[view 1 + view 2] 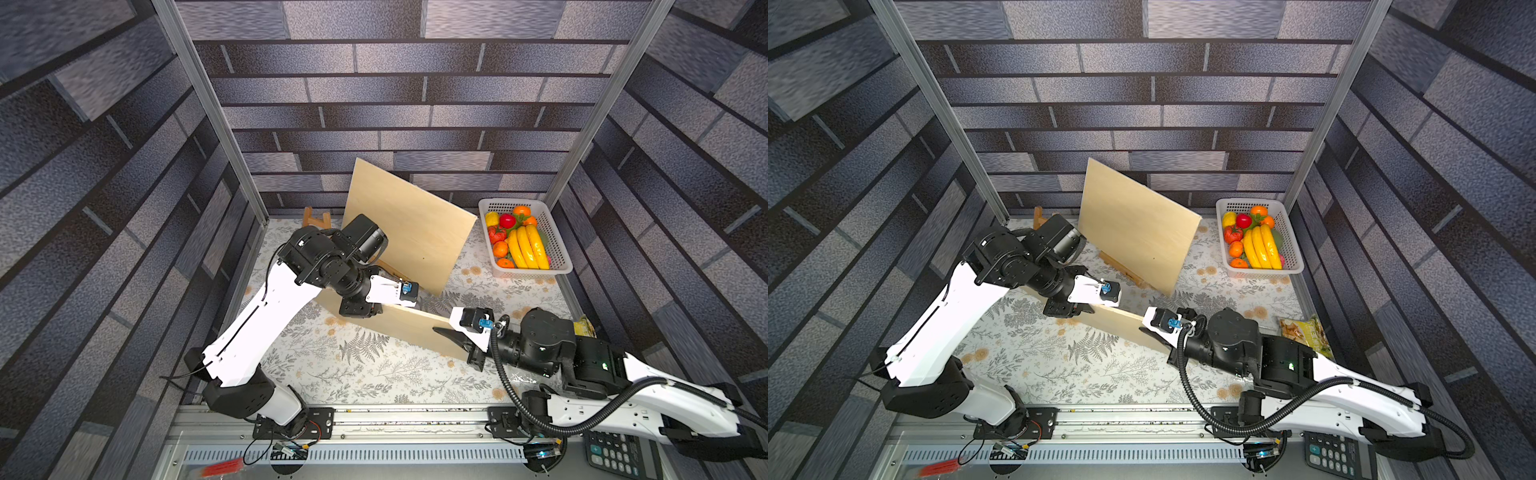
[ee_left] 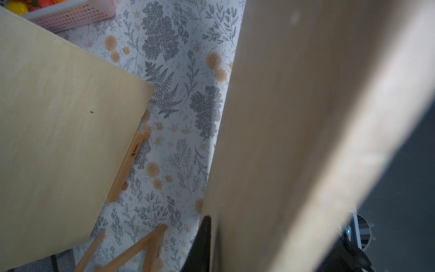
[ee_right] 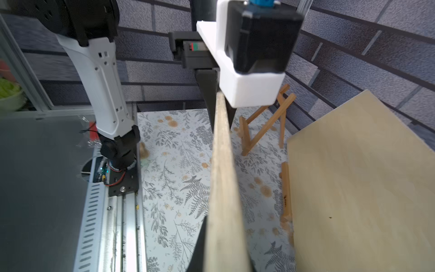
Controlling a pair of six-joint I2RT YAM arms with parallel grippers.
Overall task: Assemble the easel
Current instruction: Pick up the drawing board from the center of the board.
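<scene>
Plainly both arms' jaws clamp the loose board [image 1: 399,324]; the stamp [image 2: 134,150] on the easel rail [image 2: 122,174] is illegible.

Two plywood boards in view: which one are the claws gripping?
The front board, held on edge with the left claw and right claw shut on it. The other board leans on the easel at the back.

Held board [image 2: 294,129] blurry; calc [image 1: 615,457] cut off
</scene>
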